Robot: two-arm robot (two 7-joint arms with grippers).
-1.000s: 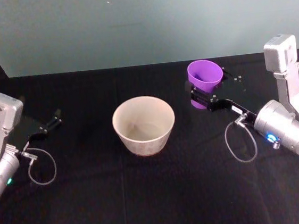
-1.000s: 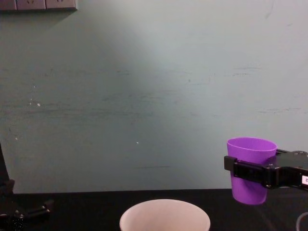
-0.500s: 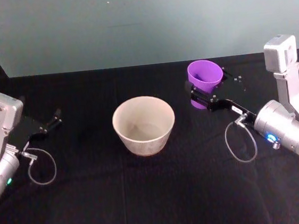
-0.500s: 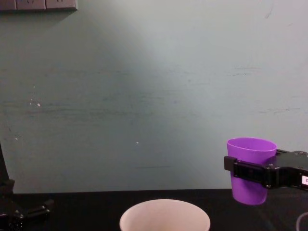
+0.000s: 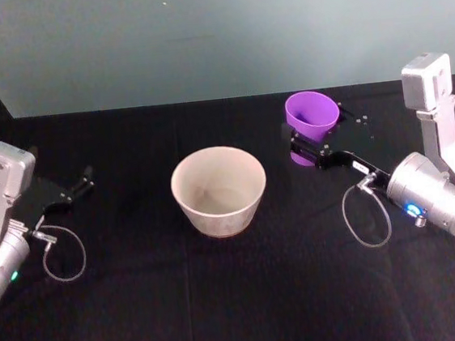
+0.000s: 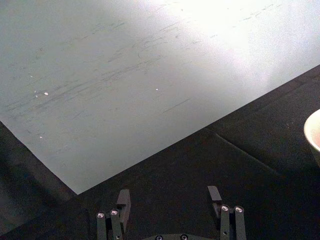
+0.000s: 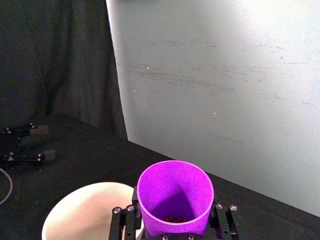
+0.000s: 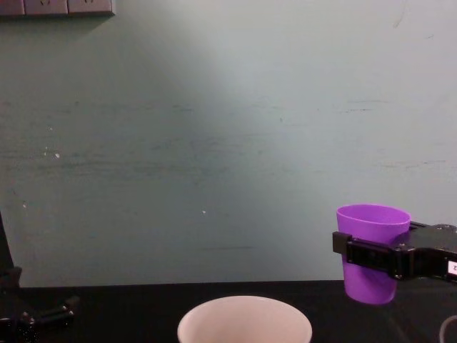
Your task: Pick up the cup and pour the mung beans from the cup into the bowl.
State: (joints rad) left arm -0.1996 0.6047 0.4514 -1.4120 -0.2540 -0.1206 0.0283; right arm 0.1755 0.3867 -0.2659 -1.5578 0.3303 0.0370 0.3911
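Note:
My right gripper [image 5: 319,140] is shut on the purple cup [image 5: 312,114], holding it upright above the table to the right of the white bowl [image 5: 219,190]. In the chest view the cup [image 8: 371,251] hangs clear of the table, gripped around its middle by my right gripper [image 8: 378,257], higher than the bowl's rim [image 8: 244,318]. In the right wrist view, dark mung beans [image 7: 173,219] lie at the bottom of the cup [image 7: 175,197], with the bowl [image 7: 87,212] beside and below it. My left gripper [image 6: 170,197] stands open, parked at the table's left [image 5: 81,184].
A black cloth [image 5: 224,293] covers the table, with a pale green wall [image 5: 213,33] behind it. A loose cable loop [image 5: 367,217] hangs from my right wrist and another cable loop [image 5: 61,253] from my left.

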